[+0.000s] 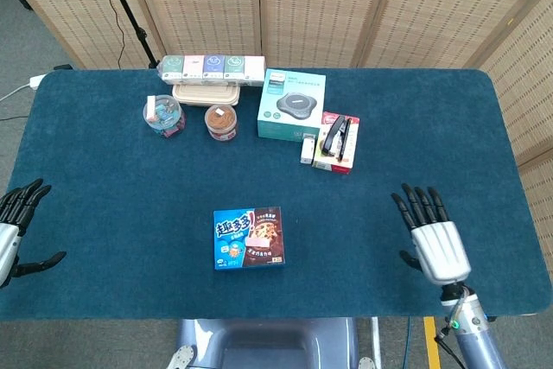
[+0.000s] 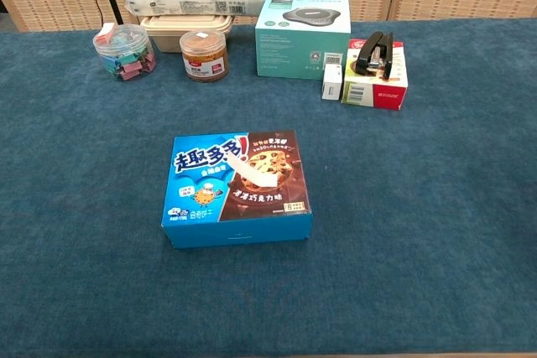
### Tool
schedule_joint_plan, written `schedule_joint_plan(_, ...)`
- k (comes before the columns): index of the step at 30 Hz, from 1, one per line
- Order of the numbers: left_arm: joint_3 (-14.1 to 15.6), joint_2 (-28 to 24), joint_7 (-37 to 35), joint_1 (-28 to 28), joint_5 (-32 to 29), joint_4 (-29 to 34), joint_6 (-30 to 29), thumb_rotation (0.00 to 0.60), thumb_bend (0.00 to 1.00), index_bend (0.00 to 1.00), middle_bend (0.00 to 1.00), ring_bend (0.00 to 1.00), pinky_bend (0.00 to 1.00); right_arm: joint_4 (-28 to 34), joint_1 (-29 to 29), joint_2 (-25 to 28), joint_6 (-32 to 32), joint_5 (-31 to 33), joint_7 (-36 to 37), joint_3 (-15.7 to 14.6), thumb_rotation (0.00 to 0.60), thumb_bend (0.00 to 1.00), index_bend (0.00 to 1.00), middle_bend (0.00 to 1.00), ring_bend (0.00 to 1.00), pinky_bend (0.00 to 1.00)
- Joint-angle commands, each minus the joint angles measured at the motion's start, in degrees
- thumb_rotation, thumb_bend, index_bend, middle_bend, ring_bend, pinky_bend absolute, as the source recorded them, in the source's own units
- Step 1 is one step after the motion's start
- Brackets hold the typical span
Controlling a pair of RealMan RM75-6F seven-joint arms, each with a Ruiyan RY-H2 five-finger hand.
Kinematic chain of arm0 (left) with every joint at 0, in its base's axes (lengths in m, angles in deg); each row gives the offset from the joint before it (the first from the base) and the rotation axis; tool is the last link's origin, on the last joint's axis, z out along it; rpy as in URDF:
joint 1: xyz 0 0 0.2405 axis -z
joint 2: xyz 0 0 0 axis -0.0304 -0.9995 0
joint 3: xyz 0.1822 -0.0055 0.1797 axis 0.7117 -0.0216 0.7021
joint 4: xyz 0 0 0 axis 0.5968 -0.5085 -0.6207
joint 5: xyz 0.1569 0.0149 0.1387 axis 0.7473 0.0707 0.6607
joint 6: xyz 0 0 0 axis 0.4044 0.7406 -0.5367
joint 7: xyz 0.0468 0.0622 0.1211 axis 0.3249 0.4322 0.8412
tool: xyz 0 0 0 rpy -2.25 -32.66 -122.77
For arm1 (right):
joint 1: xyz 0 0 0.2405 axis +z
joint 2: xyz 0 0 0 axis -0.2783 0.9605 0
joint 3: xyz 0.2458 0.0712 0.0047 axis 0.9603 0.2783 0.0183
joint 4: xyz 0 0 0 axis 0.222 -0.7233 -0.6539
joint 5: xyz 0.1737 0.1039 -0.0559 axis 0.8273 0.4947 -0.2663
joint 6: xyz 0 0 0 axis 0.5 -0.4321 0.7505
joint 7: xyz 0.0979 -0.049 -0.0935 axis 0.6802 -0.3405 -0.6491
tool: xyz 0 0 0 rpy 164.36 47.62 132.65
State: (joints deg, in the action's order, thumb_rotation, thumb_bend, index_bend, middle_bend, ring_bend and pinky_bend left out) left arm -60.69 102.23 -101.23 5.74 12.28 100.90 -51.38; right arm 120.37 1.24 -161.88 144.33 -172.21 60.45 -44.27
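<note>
A blue and brown cookie box (image 1: 249,238) (image 2: 237,188) lies flat near the front middle of the blue table (image 1: 415,127), with no hand touching it. My right hand (image 1: 430,238) hovers open over the table's front right, fingers spread, well to the right of the box. At the far left edge of the head view my left hand (image 1: 12,230) is open with fingers apart, partly cut off by the frame. Neither hand shows in the chest view.
Along the back stand a teal device box (image 1: 291,105), a red box with a black stapler (image 1: 337,140), a small white box (image 1: 307,149), a brown-lidded jar (image 1: 221,122), a clear tub of clips (image 1: 162,114), a beige container (image 1: 206,93) and a row of small packs (image 1: 212,65).
</note>
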Motion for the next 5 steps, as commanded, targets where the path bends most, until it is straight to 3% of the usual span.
schedule_joint_plan(1, -0.5, 1.3, 2.5, -0.5, -2.3, 0.4, 0.5, 0.600, 0.13, 0.00, 0.00, 0.00, 0.00, -3.9, -3.7, 1.3, 2.9, -0.6, 3.7, -1.1, 0.600, 0.00, 0.00, 0.00, 0.00, 0.00)
schedule_joint_plan(5, -1.2, 1.3, 3.7, -0.4, -3.9, 1.6, 0.9, 0.600, 0.13, 0.00, 0.00, 0.00, 0.00, -6.5, -5.6, 1.5, 3.8, -1.3, 6.5, -1.0, 0.600, 0.00, 0.00, 0.00, 0.00, 0.00)
